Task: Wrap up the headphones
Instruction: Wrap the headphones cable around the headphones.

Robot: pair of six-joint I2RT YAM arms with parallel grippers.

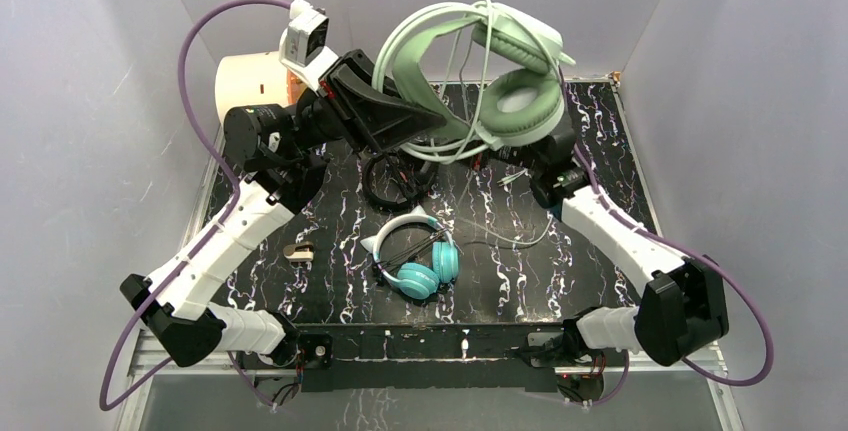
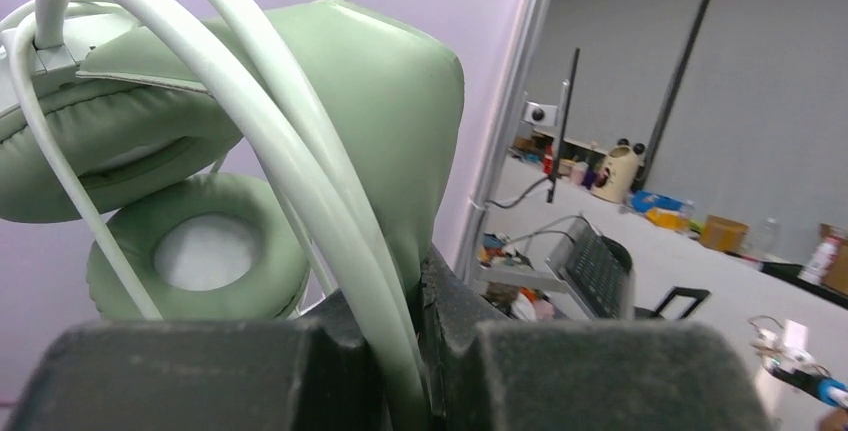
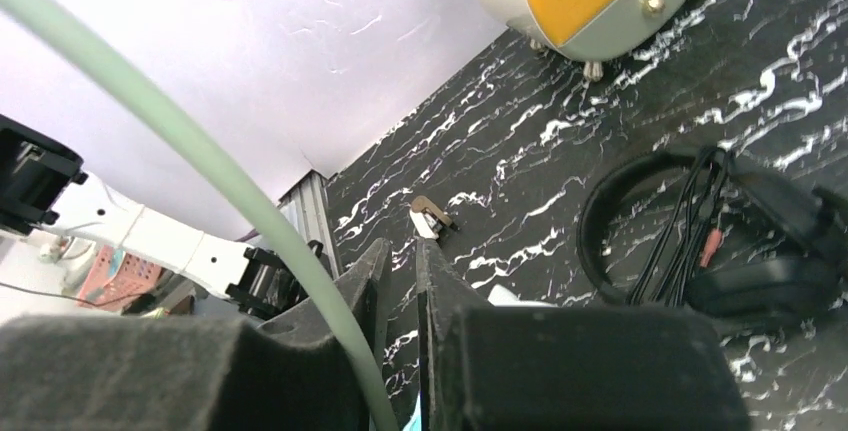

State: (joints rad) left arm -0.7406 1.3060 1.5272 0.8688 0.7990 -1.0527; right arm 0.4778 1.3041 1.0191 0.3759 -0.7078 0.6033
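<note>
The pale sage-green headphones [image 1: 515, 101] hang in the air over the back of the table. My left gripper [image 1: 432, 121] is shut on their band [image 2: 380, 101], which is pinched between the jaws [image 2: 425, 296]. Their light cable [image 1: 470, 71] loops around the band, and a loose length trails onto the table [image 1: 512, 237]. My right gripper [image 3: 402, 256] sits low behind the ear cup, jaws slightly parted with nothing between them. The green cable [image 3: 200, 146] runs across the outside of its left finger. The black headphones [image 1: 395, 179] and the teal cat-ear headphones [image 1: 420, 266] lie on the marble table [image 1: 320, 281].
A cream round cabinet with an orange front [image 1: 250, 81] stands at the back left. A small brown clip [image 1: 298, 250] lies on the left of the table. Pale walls enclose the table on three sides.
</note>
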